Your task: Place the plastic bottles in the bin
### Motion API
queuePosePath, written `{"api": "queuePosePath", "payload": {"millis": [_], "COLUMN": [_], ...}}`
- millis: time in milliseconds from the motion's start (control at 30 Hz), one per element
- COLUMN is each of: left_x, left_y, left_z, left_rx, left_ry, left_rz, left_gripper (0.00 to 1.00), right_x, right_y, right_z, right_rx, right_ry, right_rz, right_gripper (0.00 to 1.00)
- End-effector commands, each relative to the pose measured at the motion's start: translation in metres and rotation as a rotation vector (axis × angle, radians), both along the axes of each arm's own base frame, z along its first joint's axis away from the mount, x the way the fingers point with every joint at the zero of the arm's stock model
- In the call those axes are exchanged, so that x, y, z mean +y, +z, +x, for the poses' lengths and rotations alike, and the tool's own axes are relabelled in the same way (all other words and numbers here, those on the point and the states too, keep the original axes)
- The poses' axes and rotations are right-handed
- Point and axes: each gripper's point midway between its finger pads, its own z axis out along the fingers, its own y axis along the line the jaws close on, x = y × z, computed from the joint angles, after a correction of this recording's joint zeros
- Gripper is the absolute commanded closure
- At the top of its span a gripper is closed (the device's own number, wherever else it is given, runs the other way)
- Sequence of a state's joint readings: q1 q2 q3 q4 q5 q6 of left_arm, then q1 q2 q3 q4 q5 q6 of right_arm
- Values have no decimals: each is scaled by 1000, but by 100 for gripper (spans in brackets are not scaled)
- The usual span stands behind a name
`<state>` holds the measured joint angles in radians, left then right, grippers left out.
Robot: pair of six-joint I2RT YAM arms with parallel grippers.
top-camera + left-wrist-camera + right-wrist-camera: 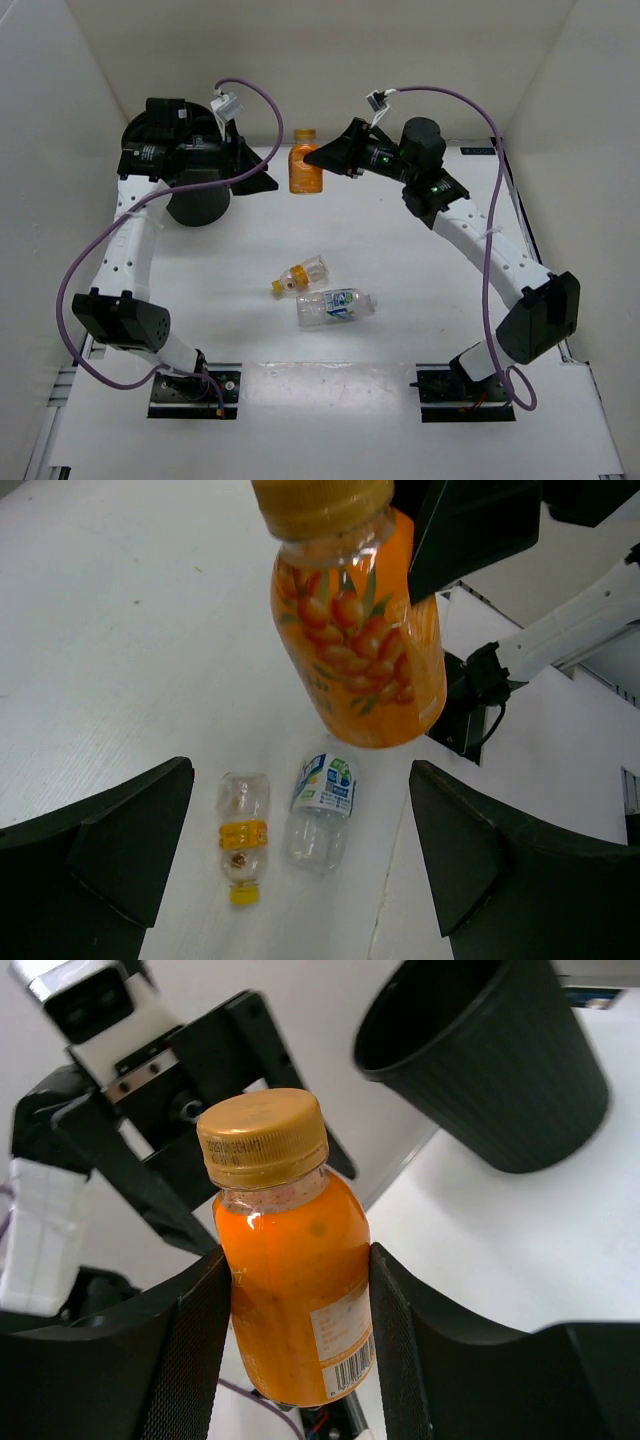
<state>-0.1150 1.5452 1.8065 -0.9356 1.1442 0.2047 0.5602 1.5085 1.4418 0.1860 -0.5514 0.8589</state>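
My right gripper (297,1305) is shut on the orange-filled bottle (285,1250), upright with a gold cap, at the back centre (305,165). It is lifted clear of the table. My left gripper (258,172) is open and empty just left of that bottle, beside the black ribbed bin (197,207), which my left arm largely covers. The bin also shows in the right wrist view (490,1070). A yellow-capped clear bottle (300,276) and a blue-green-labelled clear bottle (336,306) lie on their sides mid-table. Both show in the left wrist view (243,830), (322,805). Both are out of the right wrist view.
White walls enclose the table on three sides. Purple cables loop over both arms. The two arm bases (195,385), (465,385) stand at the near edge.
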Motion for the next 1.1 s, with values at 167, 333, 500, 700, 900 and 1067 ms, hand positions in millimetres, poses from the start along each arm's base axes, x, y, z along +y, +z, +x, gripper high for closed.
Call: {"api": "queuePosePath", "payload": {"millis": [167, 333, 500, 700, 900, 1067], "left_x": [-12, -16, -13, -10, -14, -16], "left_y": [35, 28, 8, -2, 14, 12], "left_z": [-28, -28, -15, 4, -5, -11], "left_rx": [-41, 0, 29, 32, 13, 48], "left_ry": [-163, -177, -102, -36, -104, -136], "left_rz": [-121, -129, -79, -33, -81, -108], "left_gripper": [0, 0, 0, 0, 0, 0], "right_x": [26, 39, 44, 47, 50, 61], "right_y": [20, 27, 36, 34, 27, 18], "right_z": [-8, -10, -12, -19, -20, -24], "right_rx": [-52, -60, -84, -82, -79, -54], "right_ry": [102, 148, 168, 197, 193, 227], "right_rz": [78, 92, 105, 101, 94, 95], "right_gripper": [100, 100, 100, 100, 100, 100]}}
